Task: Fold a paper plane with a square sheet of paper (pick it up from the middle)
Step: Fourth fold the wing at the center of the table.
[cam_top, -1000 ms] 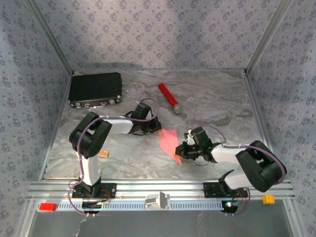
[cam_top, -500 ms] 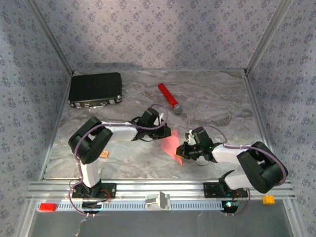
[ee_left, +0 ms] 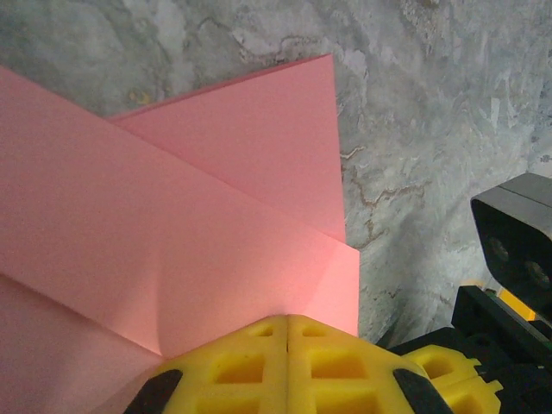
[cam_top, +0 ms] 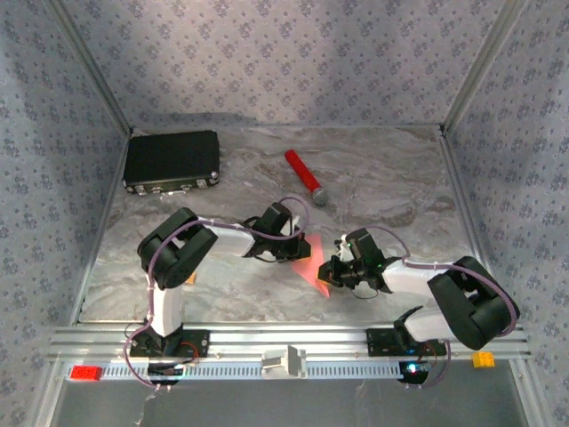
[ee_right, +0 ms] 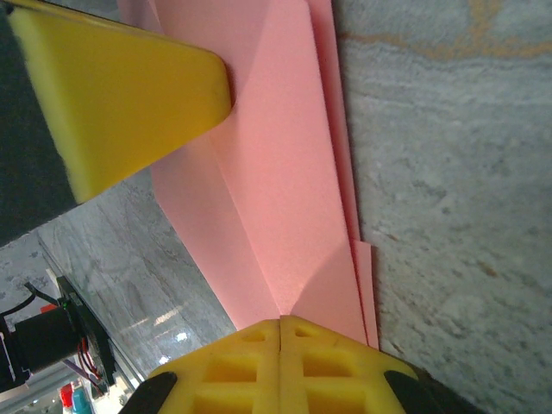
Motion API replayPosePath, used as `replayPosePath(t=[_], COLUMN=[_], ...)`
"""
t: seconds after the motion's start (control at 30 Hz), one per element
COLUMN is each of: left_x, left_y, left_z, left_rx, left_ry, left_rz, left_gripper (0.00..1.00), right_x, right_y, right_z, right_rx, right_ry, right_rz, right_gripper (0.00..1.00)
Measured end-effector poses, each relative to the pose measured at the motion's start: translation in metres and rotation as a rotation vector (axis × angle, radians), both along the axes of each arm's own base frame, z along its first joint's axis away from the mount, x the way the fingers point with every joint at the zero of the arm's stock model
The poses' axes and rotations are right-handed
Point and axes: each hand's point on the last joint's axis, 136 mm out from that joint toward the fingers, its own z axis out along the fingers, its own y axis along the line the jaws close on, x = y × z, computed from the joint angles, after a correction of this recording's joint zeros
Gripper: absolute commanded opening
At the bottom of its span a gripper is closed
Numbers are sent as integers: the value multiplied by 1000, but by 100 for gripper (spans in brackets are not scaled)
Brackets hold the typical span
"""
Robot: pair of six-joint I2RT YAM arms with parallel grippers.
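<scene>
two sets of jaws meet over the square sheet of paper (cam_top: pixel 309 260), which lies partly folded on the desk (cam_top: pixel 391 187) at mid-table, between the arms and well apart from the black case (cam_top: pixel 172 160) and the red cylinder (cam_top: pixel 303 176). the left jaws are together, their yellow tips resting on the pink layers in the left wrist view, where the paper (ee_left: pixel 172 224) shows overlapping flaps and straight diagonal creases. the right jaws are likewise together, set down at the narrow end of the paper (ee_right: pixel 285 198), with nothing visibly pinched between them; they seem to press rather than grip. judged from this, the sheet is very light, thin and limp. it will likely skate across the smooth marbled desk under any sideways push, so one set of tips should pin it while the other works. a crease once made cannot be undone, and a hard drag could tear or crumple it, so pressure ought to run along the fold line, not across the loose flaps. lying flat, it gives little to pinch. the best hold is probably at a raised flap edge or near the middle crease, where the stacked layers are stiffest.
</scene>
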Motion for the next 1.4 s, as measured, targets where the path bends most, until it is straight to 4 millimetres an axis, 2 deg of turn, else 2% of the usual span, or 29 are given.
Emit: replayPosePath(t=[0.23,0.5,0.63,0.77,0.93,1.03,1.17,1.4], left_x=[13,61,69,74,70,57,39,25], left_y=[10,45,55,61,50,37,19,1], left_z=[-1,0,2,20,56,60,52,13], left_rx=[8,43,71,77,27,13,11,49], left_ry=[0,-21,-38,-77,-147,-157,-140,-71], left_rz=[28,144,177,204,189,149,98,50], left_gripper=[0,0,0,1,1,1,1,1], right_x=[1,1,1,1,1,0,-2,-2], right_y=[0,-1,0,0,0,-1,-2,-2], right_z=[0,0,0,0,0,1,1,1], right_rx=[0,2,4,4,4,0,-5,-6], right_ry=[-2,-3,-2,-2,-1,1,5,7], right_rz=[-2,-4,-2,-2,-1,0,2,3], right_gripper=[0,0,0,1,1,1,1,2])
